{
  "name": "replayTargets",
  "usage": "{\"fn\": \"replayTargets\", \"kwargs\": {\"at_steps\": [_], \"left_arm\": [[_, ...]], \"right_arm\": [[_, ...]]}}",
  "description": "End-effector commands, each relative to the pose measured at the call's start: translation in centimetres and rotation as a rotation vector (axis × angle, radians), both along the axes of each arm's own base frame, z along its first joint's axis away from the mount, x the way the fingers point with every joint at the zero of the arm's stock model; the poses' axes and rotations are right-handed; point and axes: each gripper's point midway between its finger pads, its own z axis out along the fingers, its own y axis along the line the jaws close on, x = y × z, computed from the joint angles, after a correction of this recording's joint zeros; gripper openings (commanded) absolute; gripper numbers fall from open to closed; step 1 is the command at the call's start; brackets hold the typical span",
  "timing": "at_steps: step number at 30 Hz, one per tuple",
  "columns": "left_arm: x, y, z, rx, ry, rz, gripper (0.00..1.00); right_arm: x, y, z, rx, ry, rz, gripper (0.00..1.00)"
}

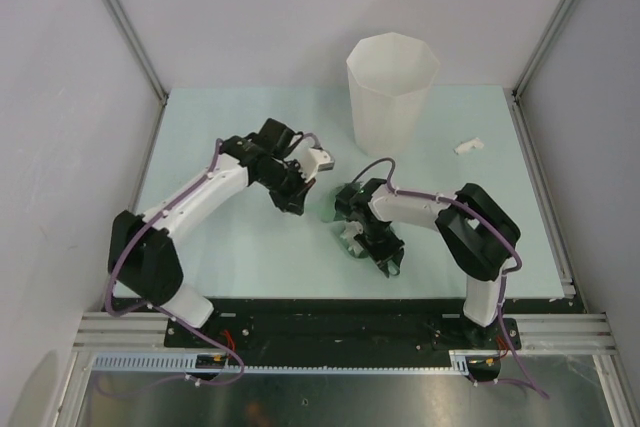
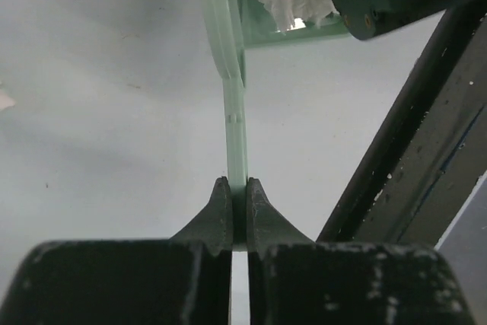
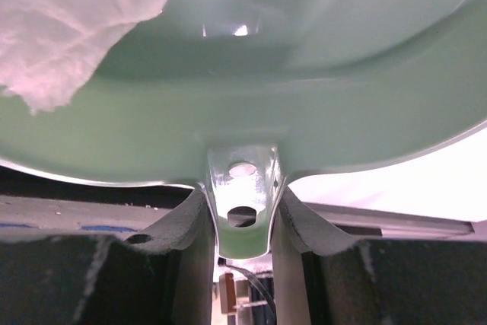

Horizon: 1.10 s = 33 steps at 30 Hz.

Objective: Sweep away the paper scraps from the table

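My right gripper (image 3: pixel 242 192) is shut on the handle tab of the darker green dustpan (image 3: pixel 304 74), near the table's middle (image 1: pixel 365 237). A crumpled white paper scrap (image 3: pixel 68 20) lies inside the pan. My left gripper (image 2: pixel 237 182) is shut on a thin pale green sweeper handle (image 2: pixel 236 127) that reaches toward the pan (image 2: pixel 289 34), where the same scrap (image 2: pixel 293 9) shows. In the top view the left gripper (image 1: pixel 298 185) is just left of the pan. Another small white scrap (image 1: pixel 467 145) lies on the pale mint-green table (image 1: pixel 230 117) at the back right.
A tall white faceted bin (image 1: pixel 392 92) stands at the back centre-right, behind the pan. Grey walls and metal rails (image 1: pixel 540 187) close in the table. A bit of white paper (image 2: pixel 4 99) shows at the left edge of the left wrist view.
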Motion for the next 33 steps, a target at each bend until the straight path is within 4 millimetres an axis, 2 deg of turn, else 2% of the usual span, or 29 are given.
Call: {"fn": "replayTargets", "kwargs": {"at_steps": [1,4,10,13,14,17,19,20,22,24,25,27,28,33], "left_arm": [[-1.2,-1.8,5.6,-0.198,-0.038,-0.054,0.00],[0.3,-1.0,6.9,-0.181,-0.100,0.003,0.00],[3.4,2.4,8.2,-0.116,-0.211,0.135,0.00],[5.0,5.1,9.4,-0.096,-0.272,0.220,0.00],[5.8,6.5,9.4,-0.069,-0.289,0.266,0.00],[6.6,8.6,9.4,-0.042,-0.310,0.321,0.00],[6.5,9.3,9.0,-0.027,-0.309,0.331,0.00],[6.5,9.5,8.8,-0.022,-0.306,0.339,0.00],[6.2,9.7,8.3,-0.018,-0.298,0.340,0.00],[6.0,9.6,8.0,-0.024,-0.286,0.337,0.00],[5.9,9.6,7.6,-0.021,-0.278,0.333,0.00],[5.8,9.6,7.4,-0.018,-0.275,0.334,0.00],[5.7,9.7,7.1,-0.014,-0.269,0.335,0.00],[5.5,9.8,6.7,-0.010,-0.270,0.331,0.00]], "right_arm": [[3.7,3.1,0.2,0.139,-0.169,0.027,0.00],[3.0,3.7,0.5,0.168,-0.161,0.047,0.00],[2.5,4.3,2.0,0.218,-0.185,0.061,0.00],[2.1,4.0,3.0,0.220,-0.197,0.071,0.00],[1.8,3.7,3.6,0.218,-0.199,0.071,0.00],[1.3,3.0,5.2,0.217,-0.208,0.070,0.00],[1.4,2.3,6.3,0.198,-0.221,0.064,0.00],[1.7,1.9,7.6,0.186,-0.247,0.056,0.00],[1.8,1.5,9.0,0.181,-0.254,0.049,0.00],[2.8,1.8,11.0,0.195,-0.299,0.044,0.00],[3.1,1.1,11.7,0.171,-0.310,0.035,0.00],[4.3,1.4,13.6,0.183,-0.357,0.028,0.00],[4.6,0.9,14.3,0.162,-0.370,0.029,0.00],[8.3,1.1,18.7,0.181,-0.483,0.017,0.00]]}}
